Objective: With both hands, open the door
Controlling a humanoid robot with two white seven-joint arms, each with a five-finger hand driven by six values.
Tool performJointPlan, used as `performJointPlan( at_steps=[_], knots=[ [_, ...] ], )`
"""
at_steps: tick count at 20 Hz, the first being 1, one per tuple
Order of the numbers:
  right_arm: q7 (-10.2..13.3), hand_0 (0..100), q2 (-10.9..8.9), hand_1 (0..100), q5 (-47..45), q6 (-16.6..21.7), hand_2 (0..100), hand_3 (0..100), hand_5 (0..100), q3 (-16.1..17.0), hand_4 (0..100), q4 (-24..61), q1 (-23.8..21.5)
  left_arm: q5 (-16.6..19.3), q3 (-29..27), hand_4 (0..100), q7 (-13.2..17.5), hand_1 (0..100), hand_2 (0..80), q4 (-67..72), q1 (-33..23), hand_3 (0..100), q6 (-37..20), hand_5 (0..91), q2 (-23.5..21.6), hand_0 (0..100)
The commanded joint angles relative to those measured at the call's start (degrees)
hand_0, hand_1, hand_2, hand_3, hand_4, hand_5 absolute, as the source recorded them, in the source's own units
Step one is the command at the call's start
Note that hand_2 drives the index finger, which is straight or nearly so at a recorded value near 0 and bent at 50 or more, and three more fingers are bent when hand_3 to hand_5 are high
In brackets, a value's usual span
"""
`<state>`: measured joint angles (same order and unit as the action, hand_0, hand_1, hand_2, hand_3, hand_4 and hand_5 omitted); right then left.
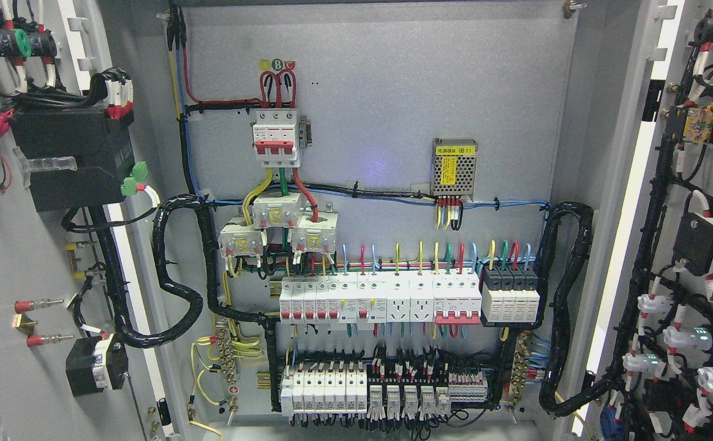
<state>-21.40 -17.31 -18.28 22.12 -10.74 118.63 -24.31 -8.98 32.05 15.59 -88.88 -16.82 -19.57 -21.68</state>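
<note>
Both cabinet doors stand nearest the camera, swung wide to either side: the left door (32, 257) fills the left edge and the right door (693, 245) the right edge, each showing its inner face. Judging from how they lie, the opening looks done, or very nearly so.

Neither robot hand appears anywhere in the head view, so whether the fingers are spread or curled, or hold anything, cannot be told.

On the left door's inner face sit a black box (75, 156) and a smaller black module (96, 364). The right door carries rows of white indicator backs (675, 337) and dark wiring. Thick black cable bundles (176, 275) loop from each door into the cabinet, probably left slack so the doors can swing without straining the wires.

Between the doors lies the grey back panel (393, 98). High on it is a red-and-white main breaker (277, 138), with three white current transformers (277, 229) beneath it. To the right sits a small meshed power supply (453, 166) with a yellow label. Below runs a row of white breakers (381, 303), and lower again a row of relays and terminals (387, 392). Coloured wires are tied in neat runs, presumably so that circuits can be traced.
</note>
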Motion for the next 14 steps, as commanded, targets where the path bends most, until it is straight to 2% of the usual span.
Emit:
performJointPlan(
  at_steps=[1, 6, 11, 14],
  knots=[
    [0.7, 0, -1.06, 0, 0.0, 0.0, 0, 0, 0, 1.8, 0, 1.0, 1.6, -0.1, -5.3, 4, 0.0, 0, 0.0, -12.5, -0.1, 0, 0.1, 0.0, 3.5, 0],
    [1.1, 0, 0.0, 0, -0.1, 2.0, 0, 0, 0, 2.6, 0, 1.0, 2.3, 0.0, -8.8, 4, -0.5, 0, 0.0, -13.3, -0.1, 0, 0.2, 0.0, 8.7, 0],
    [1.2, 0, 1.05, 0, -0.1, 4.0, 0, 0, 0, 3.3, 0, 1.0, 2.2, 0.8, -14.1, 4, -0.4, 0, 0.0, -13.0, 0.3, 0, 1.3, 0.0, 16.6, 0],
    [1.2, 0, 1.32, 0, -0.1, 4.7, 0, 0, 0, 3.3, 0, 1.0, 2.2, 0.9, -15.6, 4, -0.5, 0, 0.0, -13.1, 0.3, 0, 1.4, 0.0, 19.0, 0]
  ],
)
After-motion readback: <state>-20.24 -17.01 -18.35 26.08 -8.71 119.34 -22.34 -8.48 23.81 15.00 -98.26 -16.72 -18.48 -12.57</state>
